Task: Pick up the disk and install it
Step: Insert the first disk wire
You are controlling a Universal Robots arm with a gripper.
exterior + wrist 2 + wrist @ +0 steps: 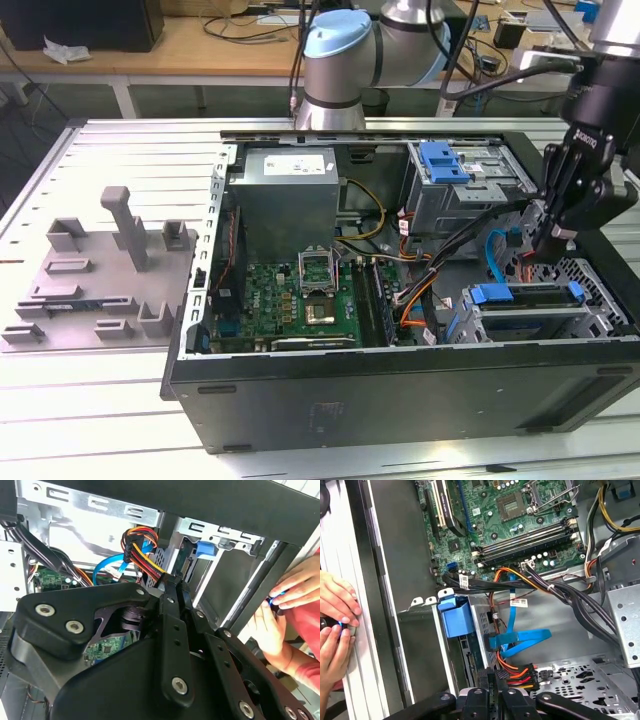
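In the exterior view the disk (525, 296) sits in its bay inside the computer case (400, 395), with the tool (546, 240) just above it. In both wrist views the tool is pressed together on something small, beside coloured cables (141, 541) (517, 671).

Exterior view: from high up and a little way off, looking down into the open computer case (400, 385) on the table (130, 150); the whole case fits in.
First wrist view: on the arm, very close, looking down past the gripper (494, 680) at the green board (520, 515) and blue cable (520, 640).
Second wrist view: on the arm, very close, looking along the gripper's black back into the case.
Shared: all three see the blue cable; both wrist views see a person's hands (335, 602).
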